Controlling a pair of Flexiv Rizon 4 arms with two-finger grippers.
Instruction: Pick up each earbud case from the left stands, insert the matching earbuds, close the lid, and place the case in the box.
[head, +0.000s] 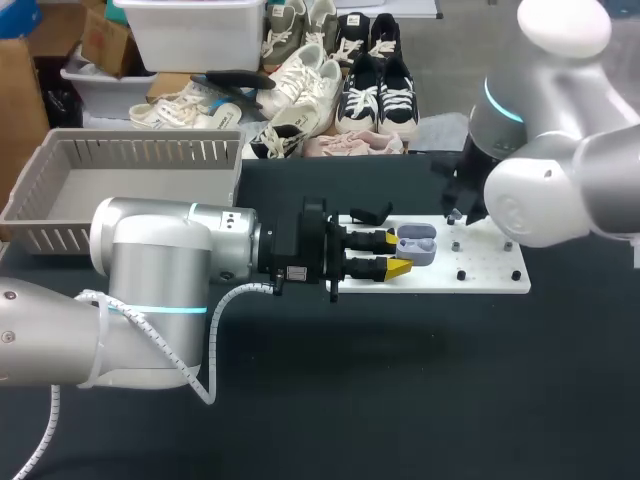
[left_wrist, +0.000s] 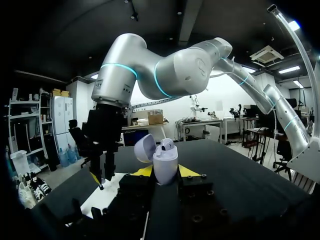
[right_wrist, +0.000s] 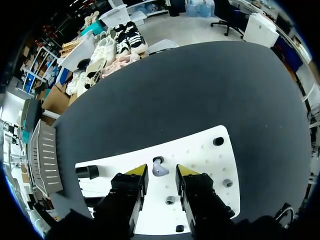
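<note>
While the left end effector (head: 400, 254) clamps the open case (head: 416, 246) over the white board (head: 490, 275), the right end effector (right_wrist: 161, 172) hangs spread above a loose earbud (right_wrist: 159, 167).
Small, smooth and light, the earbud likely slips easily, so pinch its rounded body from both sides; pegs (right_wrist: 218, 141) on the board stand near, and the basket (head: 120, 160) sits well apart.

Lavender case (head: 417, 245), white board (head: 480, 278), black table (head: 400, 400)

A white board (head: 490, 283) with rows of small holes lies flat on the black-covered table (head: 420, 380).
</note>
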